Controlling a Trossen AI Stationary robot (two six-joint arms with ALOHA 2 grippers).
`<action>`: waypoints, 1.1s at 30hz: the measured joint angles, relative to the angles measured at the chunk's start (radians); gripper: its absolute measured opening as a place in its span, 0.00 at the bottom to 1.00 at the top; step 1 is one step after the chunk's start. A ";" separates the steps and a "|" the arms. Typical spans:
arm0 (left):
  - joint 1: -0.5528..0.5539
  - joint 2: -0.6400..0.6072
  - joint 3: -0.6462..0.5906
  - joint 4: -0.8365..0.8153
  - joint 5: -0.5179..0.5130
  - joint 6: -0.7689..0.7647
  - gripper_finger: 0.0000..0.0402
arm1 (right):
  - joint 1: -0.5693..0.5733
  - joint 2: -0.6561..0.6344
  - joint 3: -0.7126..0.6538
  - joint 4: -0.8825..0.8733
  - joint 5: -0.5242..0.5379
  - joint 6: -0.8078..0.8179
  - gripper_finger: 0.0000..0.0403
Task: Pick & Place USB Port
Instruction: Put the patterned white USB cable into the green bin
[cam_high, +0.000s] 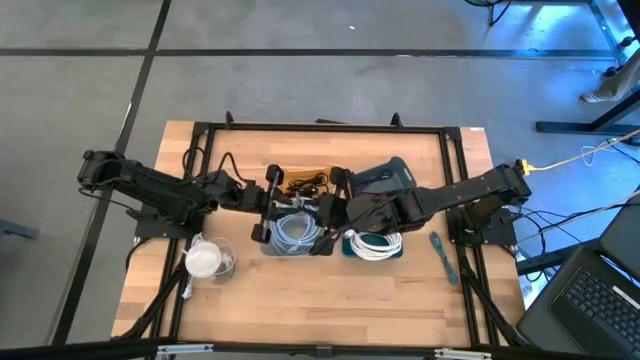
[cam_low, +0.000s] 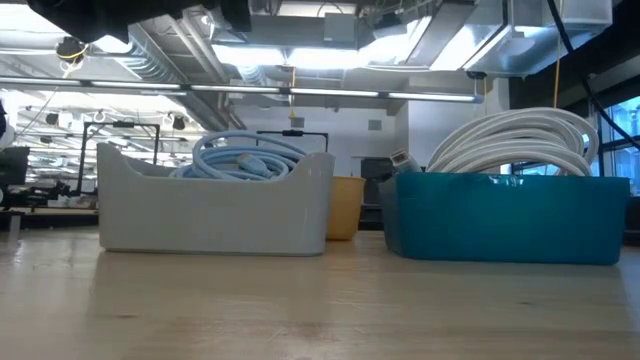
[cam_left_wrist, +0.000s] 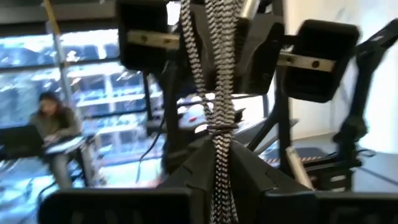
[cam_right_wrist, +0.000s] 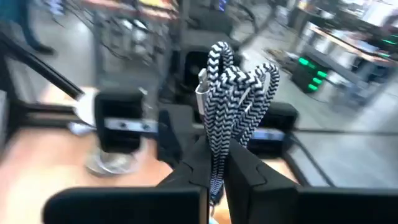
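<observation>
Between my two grippers, above the grey bin (cam_low: 210, 205) and yellow bin (cam_low: 505, 215), the braided USB cable (cam_right_wrist: 230, 99) ran lengthwise from my right gripper (cam_right_wrist: 217, 168), clamped on it, to my left gripper (cam_left_wrist: 221, 168), equally near and also clamped, over the wooden table (cam_high: 330, 300) in a workshop.

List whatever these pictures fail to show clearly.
- High view: the braided cable cannot be made out; left gripper and right gripper crowd over the bins.
- Low view: teal bin and grey bin walls hide their bottoms; grippers out of frame.
- Right wrist view: the cable's plug is blurred.
- Left wrist view: background person blurred.
</observation>
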 joint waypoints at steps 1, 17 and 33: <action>0.001 0.001 0.000 -0.013 -0.015 -0.001 0.11 | 0.002 -0.004 0.002 -0.037 0.038 0.000 0.05; -0.011 0.000 0.001 -0.240 -0.190 -0.103 0.44 | -0.121 -0.138 -0.020 -1.062 0.187 0.486 0.04; -0.011 0.000 0.000 -0.194 -0.168 -0.146 0.43 | -0.434 -0.137 -0.378 -0.788 -0.043 0.180 0.04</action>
